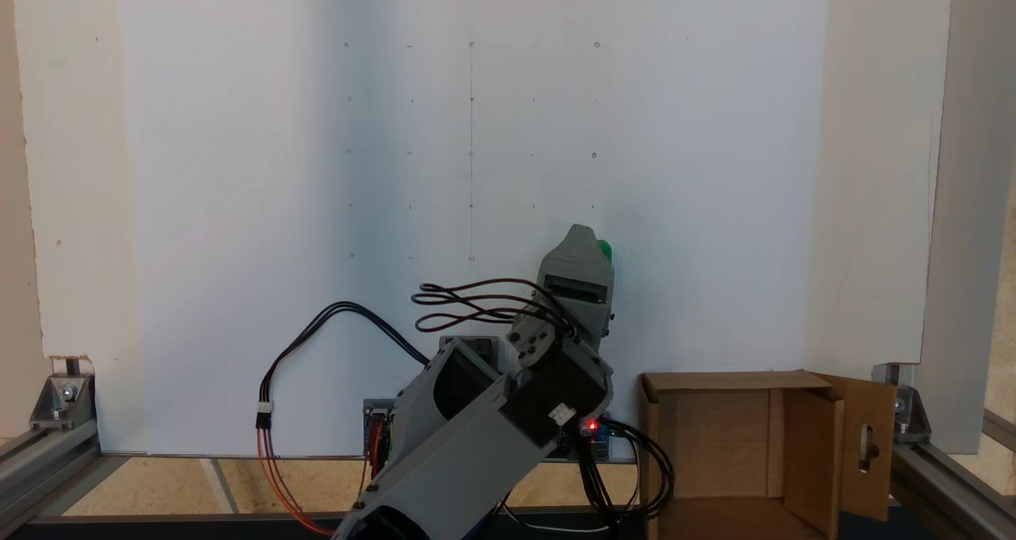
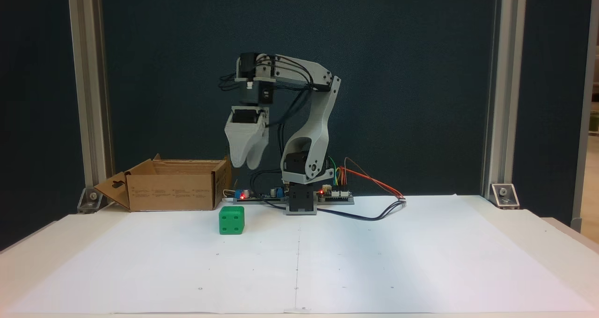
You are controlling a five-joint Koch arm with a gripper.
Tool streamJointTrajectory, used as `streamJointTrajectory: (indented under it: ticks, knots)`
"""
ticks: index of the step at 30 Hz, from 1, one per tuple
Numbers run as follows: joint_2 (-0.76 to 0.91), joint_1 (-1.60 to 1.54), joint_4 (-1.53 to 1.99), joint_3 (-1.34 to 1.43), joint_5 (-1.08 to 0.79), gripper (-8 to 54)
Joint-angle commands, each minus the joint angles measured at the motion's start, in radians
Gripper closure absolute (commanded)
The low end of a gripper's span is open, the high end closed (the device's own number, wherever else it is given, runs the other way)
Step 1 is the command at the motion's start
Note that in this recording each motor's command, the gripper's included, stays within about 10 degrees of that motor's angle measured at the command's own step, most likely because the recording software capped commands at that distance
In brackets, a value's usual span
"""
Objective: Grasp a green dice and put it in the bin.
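Though unheld, green dice below hand

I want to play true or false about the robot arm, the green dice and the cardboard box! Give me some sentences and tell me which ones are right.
1. The green dice sits on the white paper. True.
2. The end effector is holding the dice. False: it hangs in the air above the dice, and holds nothing.
3. The cardboard box is lying with its flaps open. True.
4. The dice is inside the box. False: it sits on the paper outside the box, in front of the box's right corner in a fixed view.
5. The side of the dice facing the camera shows four pips. True.
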Motion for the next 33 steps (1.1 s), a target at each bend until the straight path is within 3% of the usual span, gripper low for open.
streamJointTrajectory:
  ticks: [1,11,33]
  knots:
    - [-0.014,0.017,-0.031,-0.057,-0.13,-1.9]
    - [-0.075,0.156,-0.031,-0.084,-0.426,-2.5]
    - [-0.086,0.164,-0.041,0.089,-0.414,-0.6]
